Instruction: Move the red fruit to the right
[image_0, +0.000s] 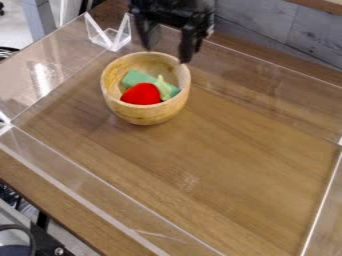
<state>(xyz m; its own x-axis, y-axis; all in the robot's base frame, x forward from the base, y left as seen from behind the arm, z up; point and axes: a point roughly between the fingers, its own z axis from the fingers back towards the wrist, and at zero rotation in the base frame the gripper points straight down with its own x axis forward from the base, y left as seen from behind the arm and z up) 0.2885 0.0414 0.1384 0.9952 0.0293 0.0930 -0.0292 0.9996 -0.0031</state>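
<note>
Wooden tabletop inside clear acrylic walls; grey wall behind.

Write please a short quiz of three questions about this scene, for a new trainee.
1. True or false: the red fruit lies inside the wooden bowl.
2. The fingers of the gripper are: A) open, B) shut on the fruit.
3. What lies in the bowl beside the fruit?

Key:
1. True.
2. A, open and empty above the bowl's far rim.
3. A light-green block.
</note>
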